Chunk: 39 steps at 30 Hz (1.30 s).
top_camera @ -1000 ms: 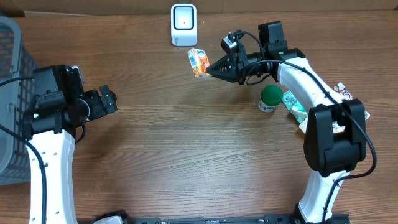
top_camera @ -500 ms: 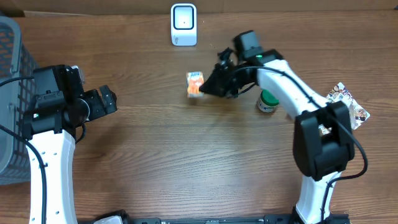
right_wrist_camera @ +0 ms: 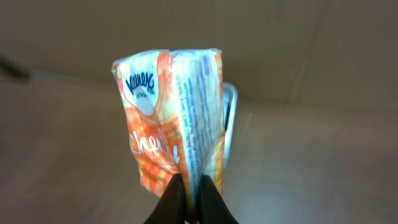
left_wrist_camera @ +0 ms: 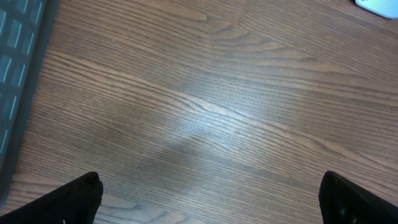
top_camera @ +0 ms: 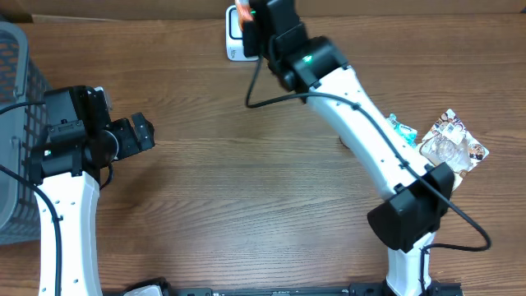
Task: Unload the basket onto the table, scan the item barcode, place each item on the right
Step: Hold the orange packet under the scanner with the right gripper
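The item is an orange-and-white tissue pack (right_wrist_camera: 171,112), and my right gripper (right_wrist_camera: 191,186) is shut on its lower edge, holding it upright. Right behind the pack stands the white barcode scanner (right_wrist_camera: 230,124). From overhead, the right gripper (top_camera: 251,18) reaches to the table's far edge, with a bit of the pack (top_camera: 241,10) showing over the scanner (top_camera: 236,43). My left gripper (top_camera: 145,131) hovers at the left of the table, open with nothing between its fingers (left_wrist_camera: 81,199); below it is only bare wood.
A grey mesh basket (top_camera: 12,131) stands at the left edge and also shows as a grey wall (left_wrist_camera: 18,74) in the left wrist view. A crinkled snack bag (top_camera: 452,144) and a teal packet (top_camera: 400,127) lie at the right, partly under the right arm.
My right arm has swung from the table's middle back and left, carrying the tissue pack up to the scanner. The left arm has not moved.
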{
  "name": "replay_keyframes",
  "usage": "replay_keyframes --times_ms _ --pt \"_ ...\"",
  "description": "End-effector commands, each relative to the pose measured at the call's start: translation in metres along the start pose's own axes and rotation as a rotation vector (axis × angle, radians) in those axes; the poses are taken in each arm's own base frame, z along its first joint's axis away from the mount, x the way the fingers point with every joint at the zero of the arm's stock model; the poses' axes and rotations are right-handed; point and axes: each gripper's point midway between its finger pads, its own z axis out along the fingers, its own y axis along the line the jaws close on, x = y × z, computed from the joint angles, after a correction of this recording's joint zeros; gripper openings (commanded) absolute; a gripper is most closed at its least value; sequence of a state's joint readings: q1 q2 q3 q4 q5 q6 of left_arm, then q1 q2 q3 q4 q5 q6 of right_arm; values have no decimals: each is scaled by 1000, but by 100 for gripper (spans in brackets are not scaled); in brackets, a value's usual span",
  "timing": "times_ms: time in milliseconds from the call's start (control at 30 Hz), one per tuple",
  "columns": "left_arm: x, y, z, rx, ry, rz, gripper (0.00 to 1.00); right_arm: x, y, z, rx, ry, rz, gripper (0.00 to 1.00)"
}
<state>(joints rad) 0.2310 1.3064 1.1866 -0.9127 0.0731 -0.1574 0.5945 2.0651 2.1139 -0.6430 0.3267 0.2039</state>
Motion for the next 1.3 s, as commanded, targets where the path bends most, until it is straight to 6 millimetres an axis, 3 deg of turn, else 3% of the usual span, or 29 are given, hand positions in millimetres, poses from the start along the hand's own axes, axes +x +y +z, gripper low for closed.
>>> replay_keyframes --times_ms 0,67,200,367,567,933,1267 --pt "-9 -1 -10 0 -39 -4 100 -14 -20 18 233 -114 -236 4" --pt "-9 -1 -10 0 -39 -4 100 -17 -16 35 256 -159 -314 4" --pt "-9 -1 -10 0 -39 -4 99 -4 -11 80 291 -201 -492 4" --pt "-9 -1 -10 0 -39 -4 100 43 -14 133 322 -141 -723 4" --pt "-9 -1 -10 0 -39 -4 100 88 -14 173 337 -102 -909 4" --pt "-9 -1 -10 0 -39 -4 100 84 -15 177 360 -143 -906 4" --pt "-9 -1 -10 0 -39 -4 99 80 -29 176 407 -132 -893 4"
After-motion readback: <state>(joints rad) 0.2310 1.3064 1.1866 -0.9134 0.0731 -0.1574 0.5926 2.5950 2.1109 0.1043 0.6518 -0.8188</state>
